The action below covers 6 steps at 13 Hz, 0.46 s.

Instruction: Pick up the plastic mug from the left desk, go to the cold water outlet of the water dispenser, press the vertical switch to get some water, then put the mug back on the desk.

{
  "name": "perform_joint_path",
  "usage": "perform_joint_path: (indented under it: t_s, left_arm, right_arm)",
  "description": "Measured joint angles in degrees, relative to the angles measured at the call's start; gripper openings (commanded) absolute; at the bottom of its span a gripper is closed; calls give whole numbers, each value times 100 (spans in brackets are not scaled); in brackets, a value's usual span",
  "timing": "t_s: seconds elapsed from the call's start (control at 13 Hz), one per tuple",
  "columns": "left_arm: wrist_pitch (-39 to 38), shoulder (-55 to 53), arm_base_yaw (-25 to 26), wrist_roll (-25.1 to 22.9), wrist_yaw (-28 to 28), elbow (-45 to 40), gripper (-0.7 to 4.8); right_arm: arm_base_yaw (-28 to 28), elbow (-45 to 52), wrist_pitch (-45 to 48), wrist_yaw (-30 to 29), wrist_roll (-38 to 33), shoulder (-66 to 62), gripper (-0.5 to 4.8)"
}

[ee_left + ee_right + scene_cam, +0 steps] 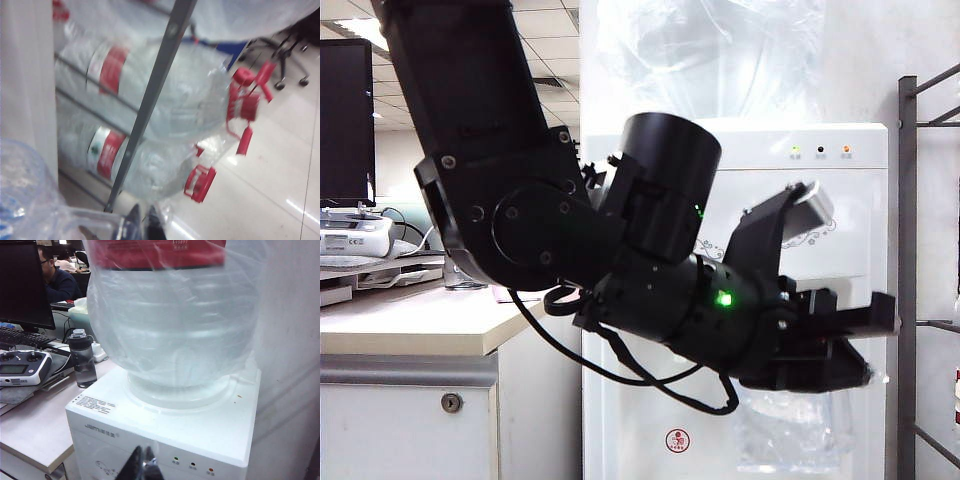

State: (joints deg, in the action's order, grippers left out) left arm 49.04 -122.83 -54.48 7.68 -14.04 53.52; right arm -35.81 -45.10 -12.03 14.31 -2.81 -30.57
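My left gripper (142, 226) is shut on the side handle of the clear plastic mug (27, 200), whose bumpy wall shows beside the fingers. In the exterior view this gripper (875, 340) is stretched out in front of the white water dispenser (840, 190), and the mug (800, 425) hangs under it. The arm hides the cold water outlet and the vertical switch. My right gripper (144, 466) is shut with nothing in it and is held back from the dispenser, pointing toward its top front. The left desk (410, 320) lies to the left.
A grey metal rack (160, 85) holds big water bottles with red caps (170, 95), close ahead of the left gripper. On the desk stand a smoky-grey bottle (81, 362), a remote controller (20, 367) and a monitor (345, 120). The dispenser's large clear bottle (175, 325) is ahead of the right gripper.
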Motion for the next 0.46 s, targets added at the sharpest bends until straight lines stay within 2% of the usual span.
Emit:
perform_joint_path:
  t_s: [0.15,0.31,0.46]
  left_arm:
    - [-77,-173,4,131,127,190,-6]
    - [-507,-553,26,463,114,874,-6]
    - [-557,-660,125,605,114,1027,-6]
  right_arm:
    - [0,0,2,0,0,4,-5]
    - [0,0,-4,-2,0,85,-5]
    - [0,0,0,0,0,221,-5]
